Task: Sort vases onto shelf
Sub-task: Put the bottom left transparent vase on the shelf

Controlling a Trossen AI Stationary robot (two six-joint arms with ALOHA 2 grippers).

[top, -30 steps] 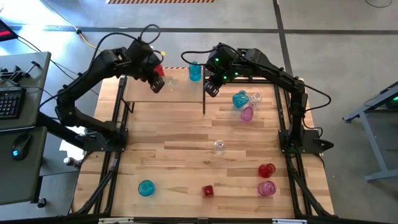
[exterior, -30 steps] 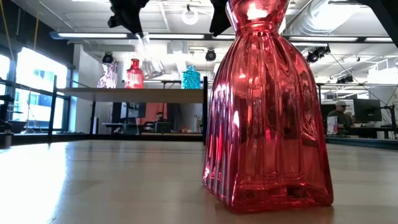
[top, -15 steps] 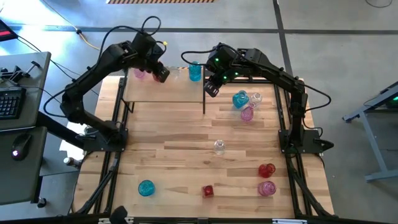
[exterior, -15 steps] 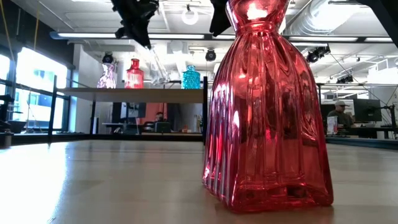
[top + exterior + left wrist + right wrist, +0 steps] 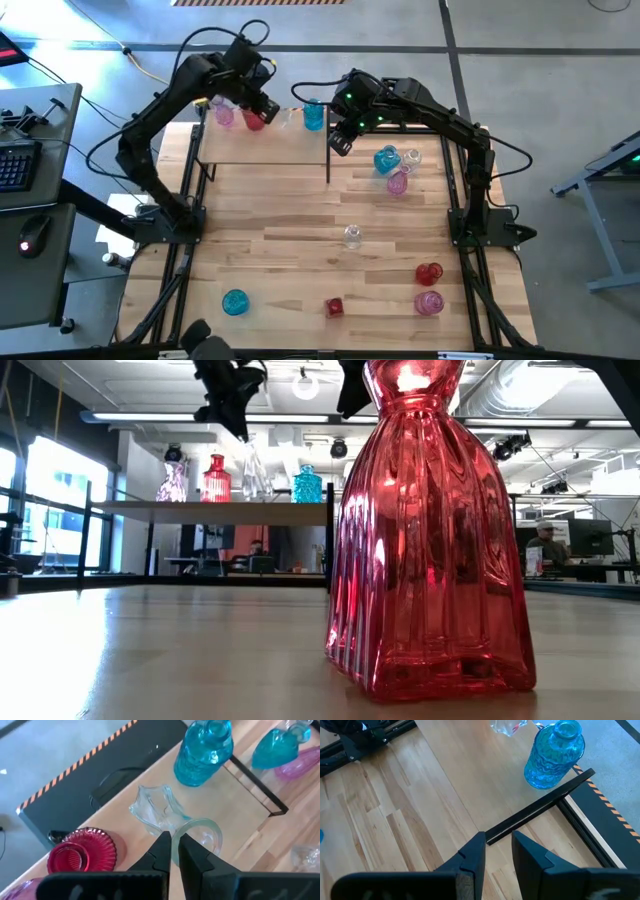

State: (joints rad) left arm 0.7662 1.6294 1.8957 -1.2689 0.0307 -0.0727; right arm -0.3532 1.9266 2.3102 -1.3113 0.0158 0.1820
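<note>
The shelf [image 5: 265, 148] stands at the table's far left. On its far edge stand a pink vase [image 5: 224, 116], a red vase [image 5: 253, 121] and a teal vase [image 5: 313, 115]. My left gripper [image 5: 266, 110] hovers between the red and teal ones, shut on a clear vase [image 5: 156, 810]. In the low view the clear vase [image 5: 256, 472] is nearly upright, its base at the shelf top; I cannot tell whether it touches. My right gripper [image 5: 338, 145] hangs open and empty over the shelf's right edge [image 5: 540, 812]. My left gripper pinches the rim of the clear vase's mouth [image 5: 176, 831] between its two fingers, one finger over the mouth and one outside. The fingers slant down from the near left. The vase hangs below them, base toward the shelf, only slightly tilted.
Loose vases lie on the table: teal [image 5: 387, 160], clear [image 5: 410, 157] and pink [image 5: 398, 183] right of the shelf, clear [image 5: 352, 236] mid-table, and several along the near edge, among them the red one [image 5: 430, 540] that fills the low view.
My left gripper has carried the clear vase toward the far edge and a little right, over the shelf between the red and teal vases. The vase, slanted before, now hangs closer to upright and lower, near the shelf top.
</note>
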